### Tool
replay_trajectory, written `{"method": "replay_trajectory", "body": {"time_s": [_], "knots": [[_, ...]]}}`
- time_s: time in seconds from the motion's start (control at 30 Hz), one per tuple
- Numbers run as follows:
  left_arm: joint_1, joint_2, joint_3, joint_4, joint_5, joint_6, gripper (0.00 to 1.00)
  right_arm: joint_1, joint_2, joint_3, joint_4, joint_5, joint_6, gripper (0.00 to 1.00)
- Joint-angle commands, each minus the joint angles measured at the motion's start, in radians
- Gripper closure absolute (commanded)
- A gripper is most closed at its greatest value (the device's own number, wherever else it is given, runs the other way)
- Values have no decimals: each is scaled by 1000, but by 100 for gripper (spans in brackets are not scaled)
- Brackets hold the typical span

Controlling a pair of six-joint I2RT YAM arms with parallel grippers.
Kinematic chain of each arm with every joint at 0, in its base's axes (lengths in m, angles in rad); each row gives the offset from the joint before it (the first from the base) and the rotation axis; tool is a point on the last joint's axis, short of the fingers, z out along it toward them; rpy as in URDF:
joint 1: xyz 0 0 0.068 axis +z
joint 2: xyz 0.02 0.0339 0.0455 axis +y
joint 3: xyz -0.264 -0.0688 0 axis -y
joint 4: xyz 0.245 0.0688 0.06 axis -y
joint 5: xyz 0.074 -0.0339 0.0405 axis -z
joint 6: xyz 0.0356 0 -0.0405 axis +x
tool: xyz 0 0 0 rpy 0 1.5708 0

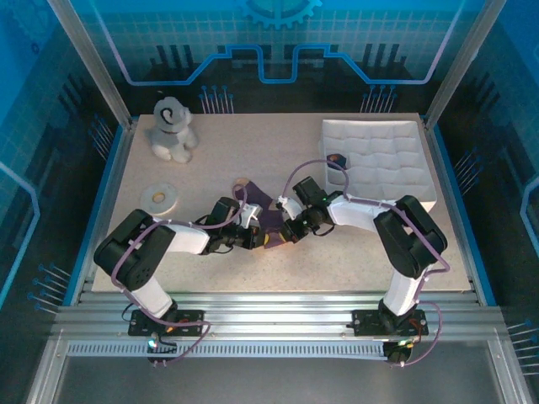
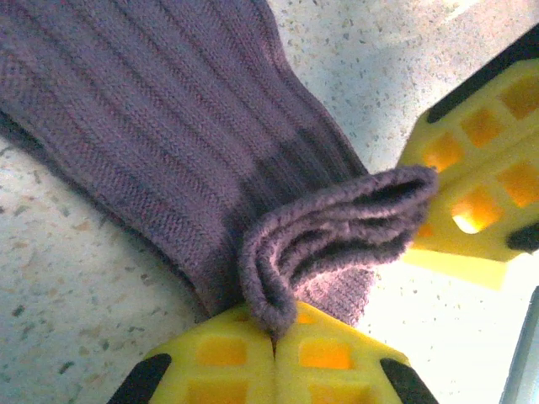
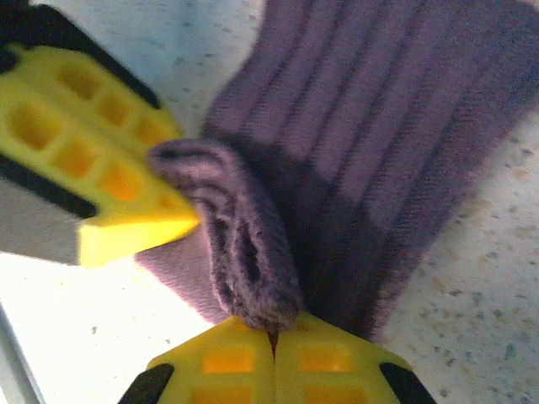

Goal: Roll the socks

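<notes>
A dark purple ribbed sock lies mid-table between the two arms. In the left wrist view the sock has its near edge turned up into a thick fold. My left gripper is shut on one end of that fold. The right gripper's yellow fingers sit at the fold's other end. In the right wrist view the sock runs up and away, and my right gripper is shut on the fold. The left gripper's yellow finger is close on the left. From above, both grippers meet at the sock's near end.
A grey-white plush dog sits at the back left, with a flat white ring in front of it. A white padded tray stands at the back right, and a small dark and orange item is at its left edge.
</notes>
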Motion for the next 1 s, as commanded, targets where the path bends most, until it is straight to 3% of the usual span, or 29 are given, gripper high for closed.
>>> {"method": "replay_trajectory", "body": {"time_s": [0.0,0.27,0.47,0.57,0.67,0.77,0.97], "knots": [[0,16,-2,-53,-6,36,96,14,63,11,-101,112,84,100],[-37,-177,-2,-164,-60,188,78,13,123,78,-212,179,114,100],[-111,-364,64,-380,-147,452,69,13,141,83,-225,175,115,100],[-154,-432,14,-301,-138,575,66,14,148,88,-232,173,113,100],[-225,-452,5,-275,-213,704,62,15,153,90,-241,173,109,100],[-288,-427,48,-339,-360,854,61,7,162,90,-248,164,108,100],[-347,-315,75,-371,-559,1085,63,-8,181,101,-257,114,116,100]]}}
